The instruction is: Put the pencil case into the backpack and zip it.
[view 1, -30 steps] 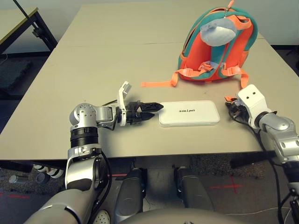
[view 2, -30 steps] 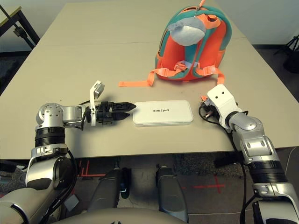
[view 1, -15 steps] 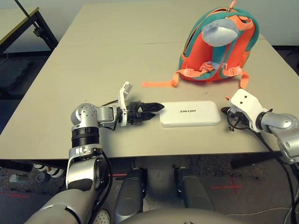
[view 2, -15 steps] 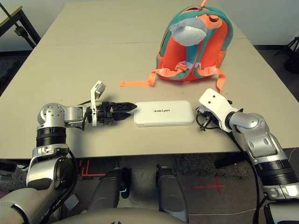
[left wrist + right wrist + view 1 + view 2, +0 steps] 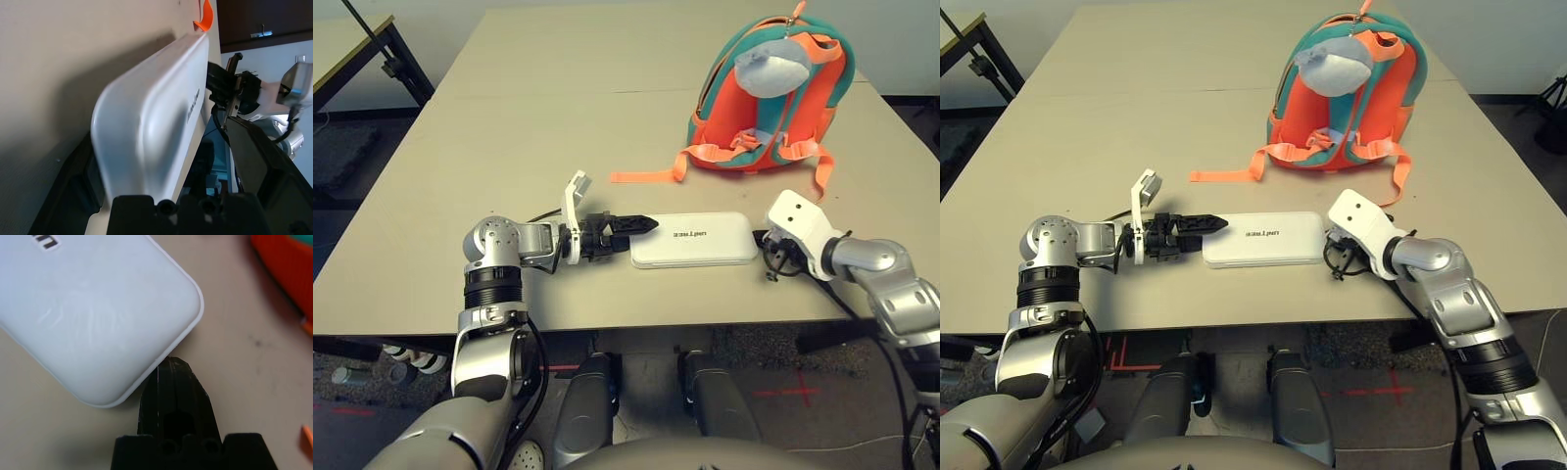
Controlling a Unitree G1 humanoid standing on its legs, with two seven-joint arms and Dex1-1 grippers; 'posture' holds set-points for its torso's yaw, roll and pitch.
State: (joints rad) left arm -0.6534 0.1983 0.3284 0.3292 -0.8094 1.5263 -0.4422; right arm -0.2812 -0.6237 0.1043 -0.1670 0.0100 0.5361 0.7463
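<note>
Case being fed into left pincer.

Left pincer [image 5: 168, 161] spread around the near end of the case [image 5: 1263, 241], flat on the desk [image 5: 460, 166]; grip contact hard to judge. Right pincer [image 5: 172, 363] clenched, tip against the far end. Next: close left, lift. Bag [image 5: 770, 108] upright beyond, to the right.

One backpack [image 5: 771, 108], one pencil case [image 5: 693, 241]

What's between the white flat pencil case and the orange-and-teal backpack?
Bare grey-beige table and an orange strap, seen in the left eye view.
</note>
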